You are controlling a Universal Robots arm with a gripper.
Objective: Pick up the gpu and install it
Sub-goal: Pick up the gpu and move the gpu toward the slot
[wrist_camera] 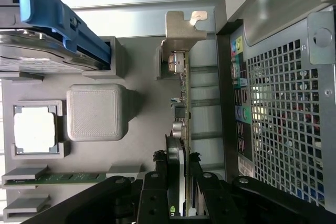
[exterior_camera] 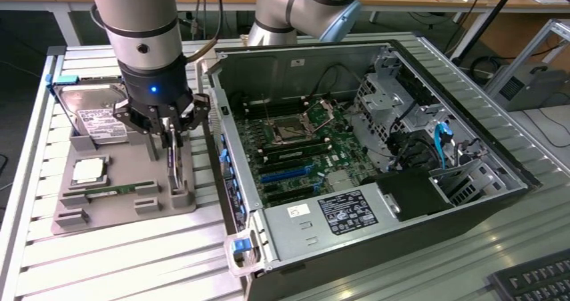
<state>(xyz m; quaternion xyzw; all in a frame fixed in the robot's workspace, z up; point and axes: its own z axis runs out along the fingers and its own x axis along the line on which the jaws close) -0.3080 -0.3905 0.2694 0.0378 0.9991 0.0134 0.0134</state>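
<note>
The fingers pinch the gpu from both sides, hiding its near end. The card stands on edge in a slot of the grey tray, with its metal bracket at the far end. In the exterior view it is a thin sliver, hard to make out. The open computer case stands just beside it on the exterior view's right. A hard drive, processor and memory stick lie to the left, all in the tray.
</note>
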